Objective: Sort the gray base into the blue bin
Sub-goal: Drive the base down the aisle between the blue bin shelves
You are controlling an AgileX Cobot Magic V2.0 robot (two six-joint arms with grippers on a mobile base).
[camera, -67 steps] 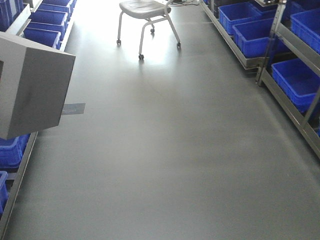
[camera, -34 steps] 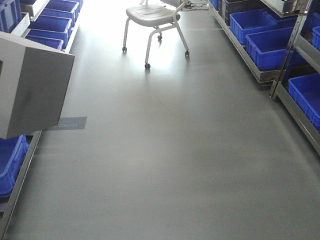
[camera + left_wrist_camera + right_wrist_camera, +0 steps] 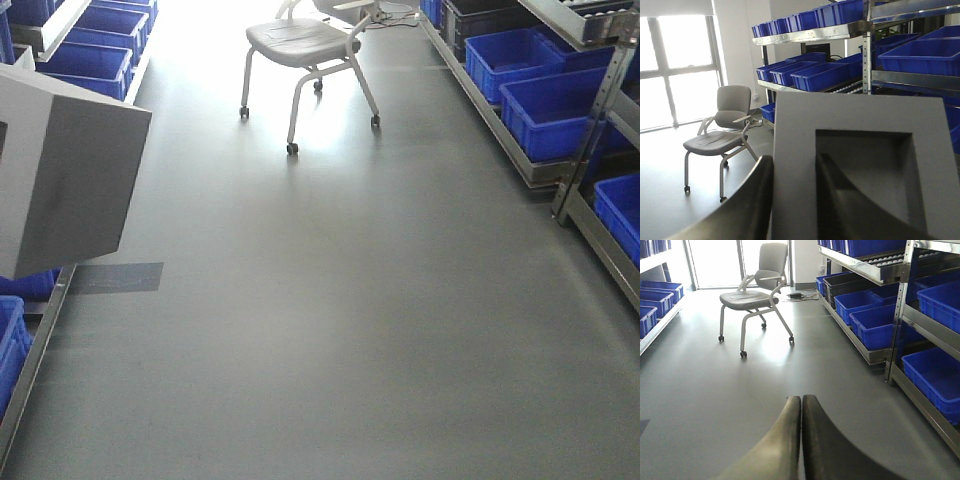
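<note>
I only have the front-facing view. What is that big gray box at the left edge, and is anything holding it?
Observer: The left wrist view shows it is the gray base, clamped by the left gripper. One finger sits inside its recess and the other presses against an outer side.
Operator: And the other hand?
Observer: The right wrist view shows the right gripper shut with nothing in it, its two fingers pressed together.
</note>
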